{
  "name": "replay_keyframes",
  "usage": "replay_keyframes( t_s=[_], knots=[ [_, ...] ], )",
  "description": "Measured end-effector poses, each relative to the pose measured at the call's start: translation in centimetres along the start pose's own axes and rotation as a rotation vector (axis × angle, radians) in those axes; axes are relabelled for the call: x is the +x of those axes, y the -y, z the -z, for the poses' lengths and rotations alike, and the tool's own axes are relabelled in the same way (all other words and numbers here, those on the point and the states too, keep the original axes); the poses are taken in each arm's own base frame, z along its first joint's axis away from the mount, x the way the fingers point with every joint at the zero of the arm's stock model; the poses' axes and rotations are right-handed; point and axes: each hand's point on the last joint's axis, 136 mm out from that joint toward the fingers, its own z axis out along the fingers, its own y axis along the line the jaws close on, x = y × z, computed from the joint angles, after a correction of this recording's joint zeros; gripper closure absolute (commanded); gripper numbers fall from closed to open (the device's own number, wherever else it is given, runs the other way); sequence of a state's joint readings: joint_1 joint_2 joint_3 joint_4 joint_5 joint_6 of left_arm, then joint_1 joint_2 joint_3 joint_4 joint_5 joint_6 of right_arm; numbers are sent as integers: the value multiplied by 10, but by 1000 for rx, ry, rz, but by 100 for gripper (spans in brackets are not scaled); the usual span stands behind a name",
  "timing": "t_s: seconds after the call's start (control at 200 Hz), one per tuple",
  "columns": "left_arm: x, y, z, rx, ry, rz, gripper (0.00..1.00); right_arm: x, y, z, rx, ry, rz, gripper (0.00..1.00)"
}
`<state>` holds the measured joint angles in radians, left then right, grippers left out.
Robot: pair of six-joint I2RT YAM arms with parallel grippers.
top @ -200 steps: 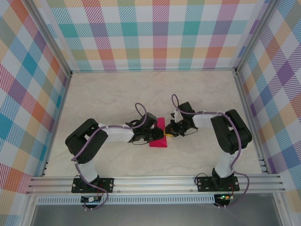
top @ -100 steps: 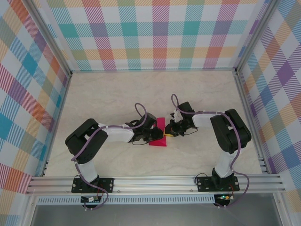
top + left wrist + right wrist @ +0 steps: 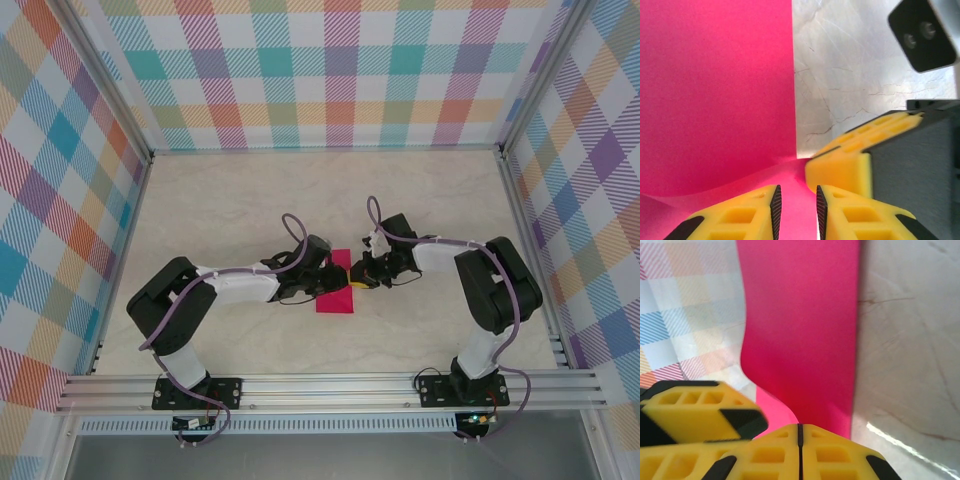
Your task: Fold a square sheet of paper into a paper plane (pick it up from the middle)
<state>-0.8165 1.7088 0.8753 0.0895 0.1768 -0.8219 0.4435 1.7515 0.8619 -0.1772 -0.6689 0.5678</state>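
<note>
Marbled counter (image 3: pixel 220 200) carries the sheet of paper (image 3: pixel 338 298) centrally, long axis near-to-far, between both arms. The right end effector (image 3: pixel 800 440) is pinched shut on its edge; the left end effector (image 3: pixel 796 205) is barely parted above it.

I count one square sheet of paper (image 3: pixel 337 303), a single magenta-pink piece, and one table (image 3: pixel 230 200) under it. I'm running two arms, the left arm (image 3: pixel 235 285) and the right arm (image 3: pixel 450 255). They carry two grippers, the left gripper (image 3: pixel 796 205) and the right gripper (image 3: pixel 800 432), each with two yellow fingers (image 3: pixel 740 217), so four in all. Beyond that I make out three plaid walls (image 3: pixel 320 70), two purple cables (image 3: pixel 290 225), one per arm, and two black base plates (image 3: pixel 197 392).
</note>
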Motion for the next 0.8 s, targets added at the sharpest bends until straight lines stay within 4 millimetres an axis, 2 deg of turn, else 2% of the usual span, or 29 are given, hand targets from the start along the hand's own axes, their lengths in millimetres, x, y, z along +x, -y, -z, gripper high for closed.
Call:
replay_keyframes(
  t_s=[0.355, 0.8],
  knots=[
    [3, -8, -1, -22, 1, 3, 73, 4, -5, 1, -24, -15, 2, 92],
    [7, -19, -8, -59, -15, 6, 74, 4, 16, -11, 30, -33, -40, 92]
  ],
)
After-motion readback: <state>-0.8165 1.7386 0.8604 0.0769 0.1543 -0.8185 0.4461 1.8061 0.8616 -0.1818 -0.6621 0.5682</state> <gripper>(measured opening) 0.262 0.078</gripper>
